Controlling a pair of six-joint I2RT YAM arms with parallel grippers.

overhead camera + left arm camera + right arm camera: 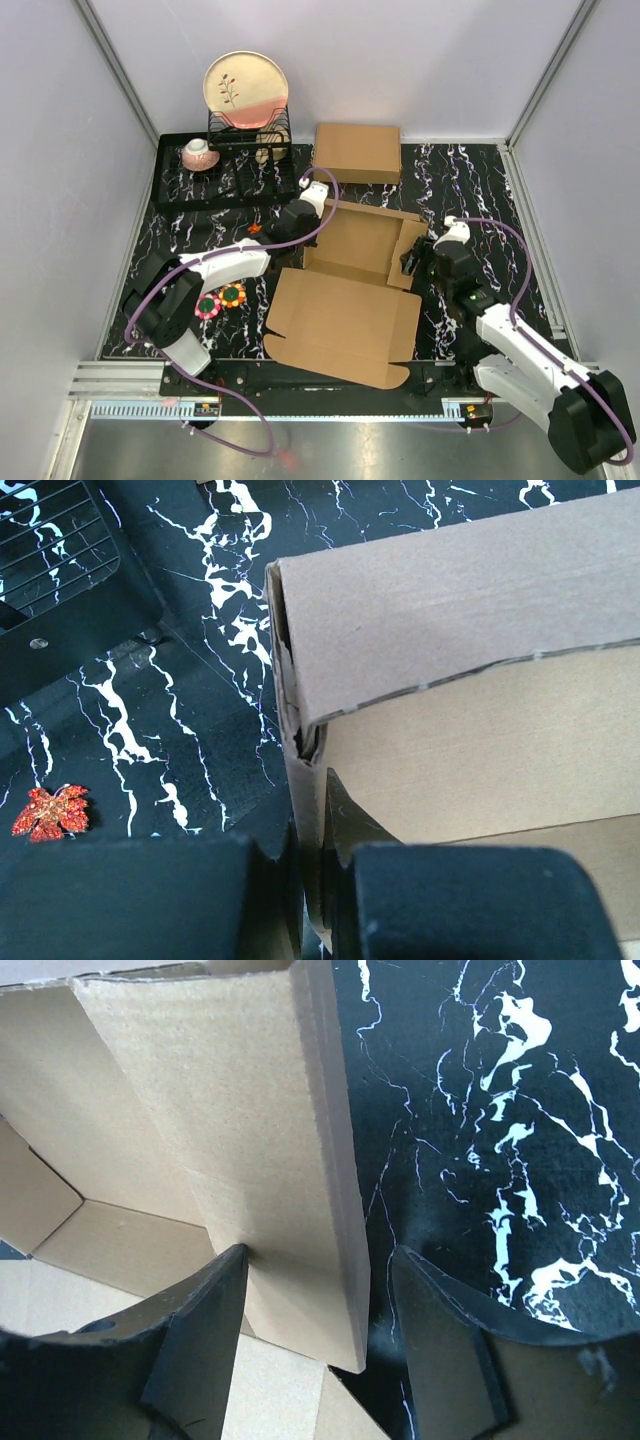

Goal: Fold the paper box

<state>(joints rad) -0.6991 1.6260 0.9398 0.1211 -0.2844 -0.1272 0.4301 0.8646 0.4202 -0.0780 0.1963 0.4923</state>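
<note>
The paper box (350,260) lies open in the middle of the table, its tray part at the back and its flat lid with rounded tabs toward the near edge. My left gripper (298,222) is at the tray's left wall. In the left wrist view it (312,830) is shut on that upright cardboard wall (470,630). My right gripper (413,258) is at the tray's right side. In the right wrist view its jaws (320,1260) straddle the raised, doubled side flap (260,1140). The inner finger touches the flap and the outer finger stands clear of it.
A made-up brown cardboard box (357,152) sits behind the tray. A black dish rack (235,160) at the back left holds a plate (246,88) and a pink cup (199,153). Two flower-shaped trinkets (220,298) and a red leaf (50,812) lie left of the box.
</note>
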